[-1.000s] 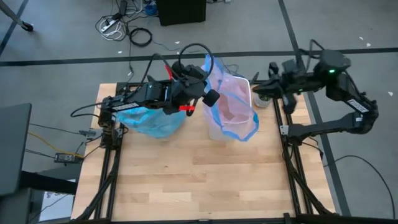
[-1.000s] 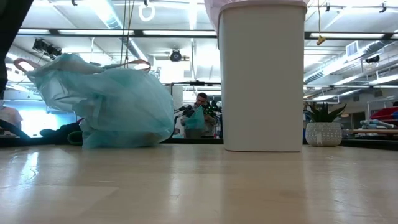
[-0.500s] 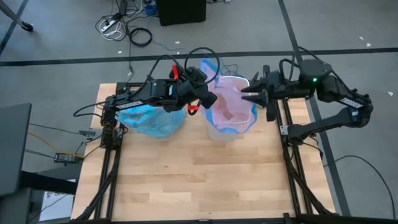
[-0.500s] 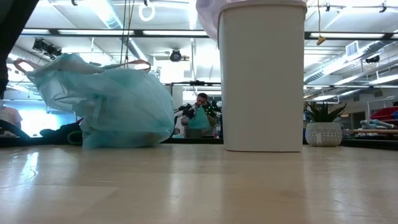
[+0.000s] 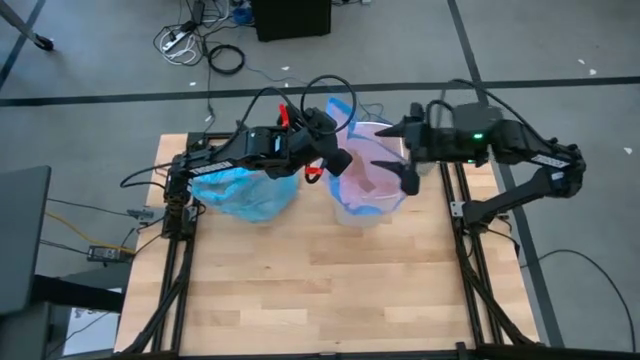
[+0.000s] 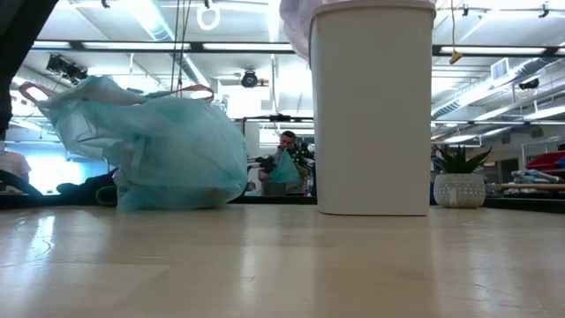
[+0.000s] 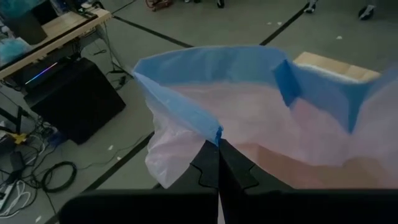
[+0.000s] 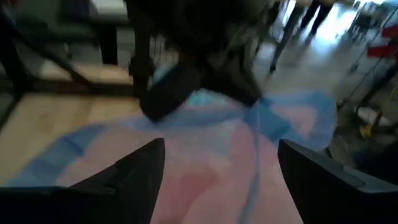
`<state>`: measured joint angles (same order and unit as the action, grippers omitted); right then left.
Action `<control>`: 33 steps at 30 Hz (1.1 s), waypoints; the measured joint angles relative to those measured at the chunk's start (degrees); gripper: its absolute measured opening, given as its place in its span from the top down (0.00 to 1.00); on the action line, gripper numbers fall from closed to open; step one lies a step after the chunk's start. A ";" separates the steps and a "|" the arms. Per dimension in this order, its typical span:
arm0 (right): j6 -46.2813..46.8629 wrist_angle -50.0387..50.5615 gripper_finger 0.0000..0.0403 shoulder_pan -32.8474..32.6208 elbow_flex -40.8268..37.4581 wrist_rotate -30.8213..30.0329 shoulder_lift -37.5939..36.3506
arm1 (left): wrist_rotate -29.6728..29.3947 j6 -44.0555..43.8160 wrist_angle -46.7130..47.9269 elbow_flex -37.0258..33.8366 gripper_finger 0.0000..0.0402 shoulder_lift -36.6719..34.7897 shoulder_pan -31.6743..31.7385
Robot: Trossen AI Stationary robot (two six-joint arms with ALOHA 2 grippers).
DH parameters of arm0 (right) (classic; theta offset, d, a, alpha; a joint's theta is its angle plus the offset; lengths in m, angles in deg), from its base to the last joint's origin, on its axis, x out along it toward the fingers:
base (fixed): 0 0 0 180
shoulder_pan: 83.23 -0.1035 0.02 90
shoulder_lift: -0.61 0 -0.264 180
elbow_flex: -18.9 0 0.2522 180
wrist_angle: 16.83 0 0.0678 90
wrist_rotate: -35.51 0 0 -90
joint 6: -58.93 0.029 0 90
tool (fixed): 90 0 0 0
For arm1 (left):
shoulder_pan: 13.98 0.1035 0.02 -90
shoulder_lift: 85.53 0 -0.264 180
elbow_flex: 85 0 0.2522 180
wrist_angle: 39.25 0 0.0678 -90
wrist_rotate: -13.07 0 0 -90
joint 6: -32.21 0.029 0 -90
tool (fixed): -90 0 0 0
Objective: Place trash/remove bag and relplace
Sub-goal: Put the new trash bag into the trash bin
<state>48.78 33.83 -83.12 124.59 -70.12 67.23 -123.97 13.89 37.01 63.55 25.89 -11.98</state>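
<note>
Holding the new liner: left gripper [image 7: 218, 163] is pinching, fingers closed, the blue rim band of the pink bag [image 5: 368, 172] at the bin's left side.
Approaching: right gripper [image 5: 400, 165] is hovering over the bin mouth with fingers spread wide [image 8: 144, 163], gripping nothing.
Standing under them: white bin [image 6: 374, 106] is sitting upright near the table's far edge, the pink bag draping loosely into it.
Waiting aside: the bag [image 5: 243, 194], light blue and bulging, is resting on the table [image 5: 330, 290] to the bin's left, under the left arm, well apart from the bin.
Risking: thin rim is likely slipping from the single pinch, or sagging into the bin, if the right fingers are missing the opposite edge; a hard tug may also be tipping the light bin.
</note>
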 joint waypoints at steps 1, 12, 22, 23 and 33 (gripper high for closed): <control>0.24 1.89 0.27 0.31 1.15 -0.68 1.42 | 0.02 0.00 -0.20 0.00 1.00 -0.02 0.00; 7.93 19.40 0.59 3.55 17.15 -9.97 10.76 | 0.05 0.01 0.23 0.00 0.99 -0.02 -1.05; 9.99 25.12 0.86 5.34 18.88 0.79 11.11 | 0.02 0.02 -0.09 0.00 0.99 -0.02 -1.01; 10.03 25.38 0.85 5.35 18.88 0.56 11.11 | 0.02 0.02 -0.08 0.00 0.99 -0.02 -1.01; 14.40 29.60 0.98 9.19 18.88 0.18 10.94 | -0.80 2.17 -3.25 0.00 0.99 -0.04 -1.55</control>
<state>63.18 63.43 -73.93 143.46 -69.94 78.17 -124.78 16.05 33.76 63.55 25.85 -13.53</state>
